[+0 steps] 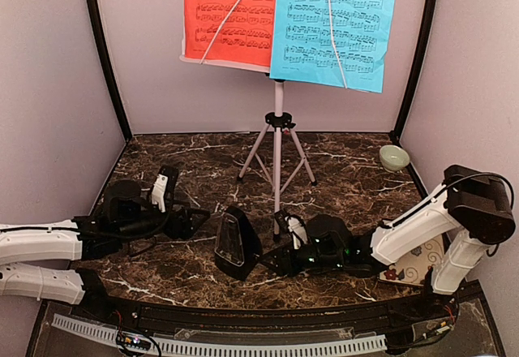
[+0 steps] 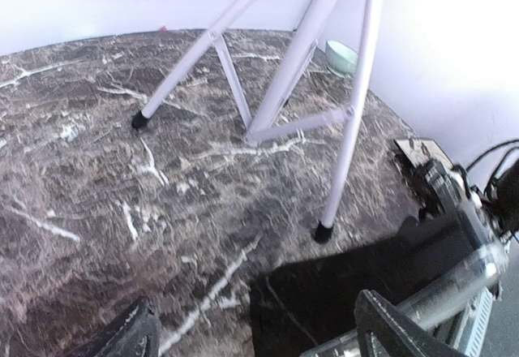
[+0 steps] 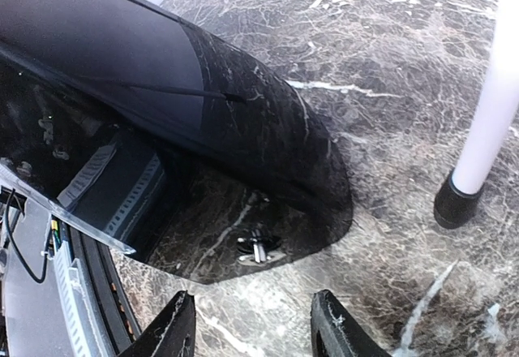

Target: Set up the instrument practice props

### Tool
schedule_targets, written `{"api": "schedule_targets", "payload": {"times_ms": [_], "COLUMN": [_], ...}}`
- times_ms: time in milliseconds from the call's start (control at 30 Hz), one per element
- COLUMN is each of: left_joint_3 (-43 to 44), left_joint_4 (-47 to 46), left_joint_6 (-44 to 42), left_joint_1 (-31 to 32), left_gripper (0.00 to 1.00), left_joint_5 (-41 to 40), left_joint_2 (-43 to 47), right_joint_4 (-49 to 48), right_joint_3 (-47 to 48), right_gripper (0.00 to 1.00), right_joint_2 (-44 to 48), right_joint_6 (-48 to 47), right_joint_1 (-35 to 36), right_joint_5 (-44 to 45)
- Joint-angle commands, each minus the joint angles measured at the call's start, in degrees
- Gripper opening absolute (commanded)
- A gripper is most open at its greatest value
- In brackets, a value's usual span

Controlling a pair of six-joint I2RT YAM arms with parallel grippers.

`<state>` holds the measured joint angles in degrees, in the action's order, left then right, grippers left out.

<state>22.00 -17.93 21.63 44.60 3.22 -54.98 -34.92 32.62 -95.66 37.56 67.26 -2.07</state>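
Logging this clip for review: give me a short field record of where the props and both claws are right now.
music stand: upright, rear centre
pages: red page left, blue page right, both on the stand's desk
metronome: standing in front of the stand
left claw: open, empty
right claw: open, empty, metronome just ahead
green bowl: rear right

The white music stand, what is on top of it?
A red sheet-music page and a cyan-blue page, each under a thin white arm. They hide nearly all the desk.
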Motion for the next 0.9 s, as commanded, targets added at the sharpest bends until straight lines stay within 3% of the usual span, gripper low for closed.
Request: {"api": "schedule_targets", "payload": {"times_ms": [0, 267, 400, 600, 867], "left_joint_3": [-2.5, -5.7, -3.7, 2.2, 5.6], "left_joint_4": [8.1, 4.2, 0.6, -2.7, -10.7], "left_joint_6": [-2.6, -1.2, -0.7, -1.2, -3.9], "left_joint_1": [6.5, 21.4, 25.8, 26.9, 26.9], "left_gripper": [0.87, 0.94, 0.99, 0.99, 0.99], "left_joint_5": [-2.5, -14.3, -20.9, -27.7, -24.7], "left_joint_2": [4.7, 7.5, 1.8, -7.4, -16.3], "right_joint_4": [-4.3, -6.2, -6.3, -6.2, -6.3], "right_joint_3": [-0.9, -0.8, -0.5, -0.9, -1.4], "right_gripper": [0.49, 0.48, 0.48, 0.49, 0.53], "right_joint_2": [0.0, -1.1, -1.6, -0.9, -0.5], "right_joint_6": [-0.9, -0.3, -0.1, 0.0, 0.1], "right_joint_1": [0.0, 0.0, 0.0, 0.0, 0.1], "right_joint_5": [1.7, 1.4, 1.4, 1.8, 2.2]}}
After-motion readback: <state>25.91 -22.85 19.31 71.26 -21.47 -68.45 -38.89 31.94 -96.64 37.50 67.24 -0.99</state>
